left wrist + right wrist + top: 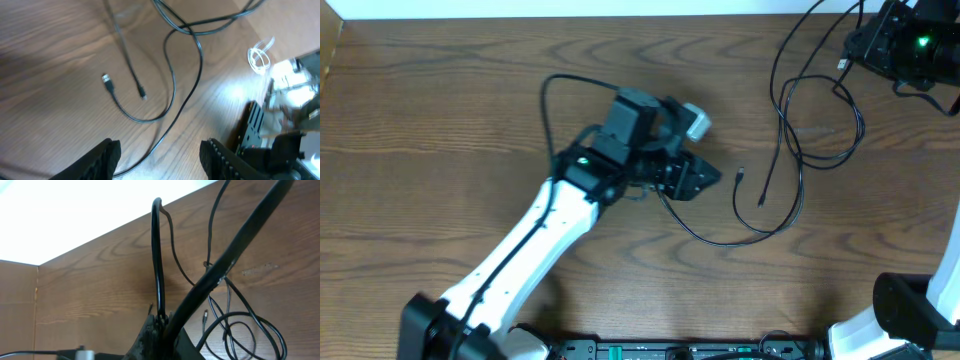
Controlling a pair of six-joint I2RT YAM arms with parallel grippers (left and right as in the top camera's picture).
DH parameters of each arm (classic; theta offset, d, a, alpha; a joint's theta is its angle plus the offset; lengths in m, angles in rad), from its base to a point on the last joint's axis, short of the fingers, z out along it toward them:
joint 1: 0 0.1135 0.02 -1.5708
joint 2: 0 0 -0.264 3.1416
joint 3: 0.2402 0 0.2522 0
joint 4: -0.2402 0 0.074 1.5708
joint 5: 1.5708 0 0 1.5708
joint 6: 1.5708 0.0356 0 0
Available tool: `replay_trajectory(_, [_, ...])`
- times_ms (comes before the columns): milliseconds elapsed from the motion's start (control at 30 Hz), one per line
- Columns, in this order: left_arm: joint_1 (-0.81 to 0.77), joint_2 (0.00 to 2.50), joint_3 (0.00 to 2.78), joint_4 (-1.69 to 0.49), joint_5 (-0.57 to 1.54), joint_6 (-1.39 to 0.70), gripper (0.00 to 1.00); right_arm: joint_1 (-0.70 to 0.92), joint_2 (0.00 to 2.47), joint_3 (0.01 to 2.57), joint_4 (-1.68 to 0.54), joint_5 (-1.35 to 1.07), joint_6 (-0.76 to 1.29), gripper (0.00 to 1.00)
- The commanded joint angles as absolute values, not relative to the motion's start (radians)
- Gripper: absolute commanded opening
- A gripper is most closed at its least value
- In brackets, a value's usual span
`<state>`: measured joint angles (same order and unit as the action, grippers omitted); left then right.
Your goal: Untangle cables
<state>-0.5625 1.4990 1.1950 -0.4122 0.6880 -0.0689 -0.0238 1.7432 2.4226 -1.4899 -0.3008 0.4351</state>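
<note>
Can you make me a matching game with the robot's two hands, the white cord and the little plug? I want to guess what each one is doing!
Things:
1. left hand
2. right hand
3. white cord
4. little plug

What it is doing:
A. curled in a small loop
B. open, holding nothing
C. the tip of one of the black cords, lying on the table
D. shut on the black cords

Right pairs: 1-B, 2-D, 3-A, 4-C
</note>
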Motion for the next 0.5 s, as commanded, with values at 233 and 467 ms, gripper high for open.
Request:
replay_trajectory(233, [-0.656,1.662,1.195,-0.290,0.868,0.004,0.56,-0.020,1.747,2.426,-1.488,-0.320,0.411,0.01])
replay_trajectory(467, [-0.731,1.726,1.195,-0.204,0.868,-0.001,0.56,-0.020,1.747,2.426,-1.489,-0.316,0.411,0.01])
